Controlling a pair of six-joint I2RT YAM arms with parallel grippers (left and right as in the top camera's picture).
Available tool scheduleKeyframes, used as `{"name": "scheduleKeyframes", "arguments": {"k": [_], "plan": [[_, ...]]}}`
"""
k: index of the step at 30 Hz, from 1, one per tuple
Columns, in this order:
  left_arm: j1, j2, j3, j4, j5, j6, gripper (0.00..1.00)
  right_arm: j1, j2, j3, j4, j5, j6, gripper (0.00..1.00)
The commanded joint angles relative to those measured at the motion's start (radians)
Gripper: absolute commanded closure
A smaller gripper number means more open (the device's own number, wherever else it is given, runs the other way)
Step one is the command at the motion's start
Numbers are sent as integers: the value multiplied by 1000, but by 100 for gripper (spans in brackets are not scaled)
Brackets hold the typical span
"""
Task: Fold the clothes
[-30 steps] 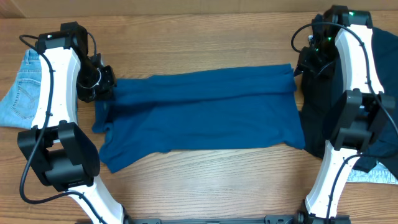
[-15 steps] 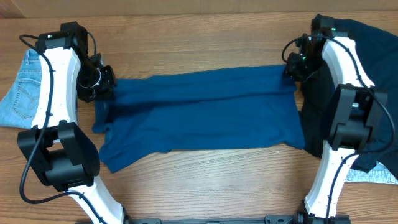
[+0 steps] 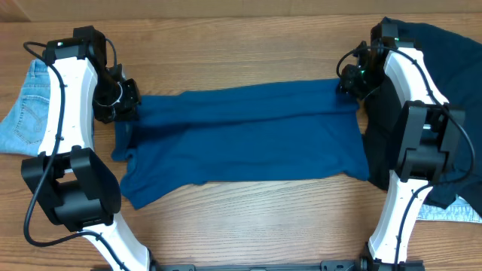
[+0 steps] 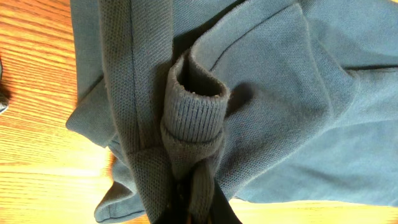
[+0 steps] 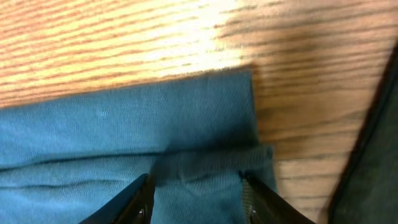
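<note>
The wooden table (image 3: 241, 218) carries everything. Across its middle lies the mid-blue jersey top (image 3: 241, 135), spread as a long band from one arm to the other, with its far edge doubled over on itself and its near left corner flaring out loose. To the right of it, partly under the right arm, lies the dark navy garment (image 3: 456, 68) in a heap, and at the far left edge sit the light-blue denim jeans (image 3: 22, 113), unfolded.

The left gripper (image 3: 124, 102) is at the top's left end, clenched on the cloth: its wrist view shows a ribbed cuff (image 4: 193, 118) and bunched jersey drawn down into the closed jaws. The right gripper (image 3: 350, 79) is at the far right corner with its fingers (image 5: 140, 196) spread, one either side of the folded hem; it grasps nothing, though whether the tips press the cloth is hard to tell from this close view.

By my reading the work is early: one lengthwise fold on the top seems begun, further folds remain, and the other two garments look untouched.
</note>
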Motion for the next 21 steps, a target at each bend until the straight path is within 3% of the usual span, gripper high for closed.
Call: {"name": "scheduleKeyframes", "arguments": {"k": [1,6,9,12,14,15,21], "plan": [[5,-27,21,1,-16,25,96,-2,-20,-4,13,11,-4,51],[5,-27,21,4,-16,25,96,-2,-19,-4,20,10,-4,57],[5,-27,21,4,-16,25,96,-2,-18,-4,17,10,-4,73],[5,-27,21,4,-16,25,96,-2,-18,-4,12,10,-5,78],[5,-27,21,4,-16,25,96,-2,-18,-4,8,10,-4,94],[5,-27,21,4,-16,25,96,-2,-18,-4,0,10,-4,96],[5,-27,21,-38,-17,26,94,-3,-18,15,-167,6,-1,96]]}}
